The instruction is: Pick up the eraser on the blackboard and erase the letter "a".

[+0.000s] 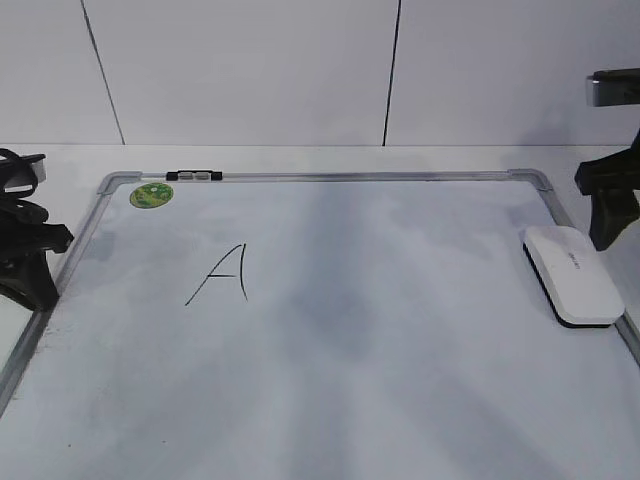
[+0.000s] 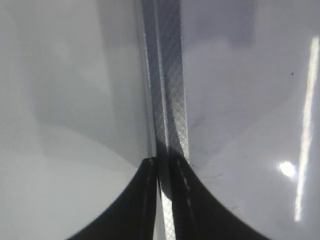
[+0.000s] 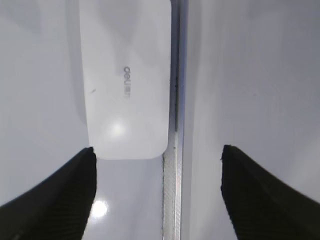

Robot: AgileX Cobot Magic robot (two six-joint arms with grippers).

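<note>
Two grippers flank the blackboard (image 1: 330,380): the right gripper (image 3: 157,187) hangs spread wide by the eraser (image 1: 572,273), ready to straddle it; the left gripper (image 2: 164,200) is pinched together over the frame.

Eraser (image 3: 127,80) glossy white plastic; blackboard (image 1: 330,330) frame brushed metal.

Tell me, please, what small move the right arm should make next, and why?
Probably shift the right gripper left and lower it: its jaws are open and empty, centred over the frame, while the eraser lies untouched on the blackboard just left of that frame.
</note>
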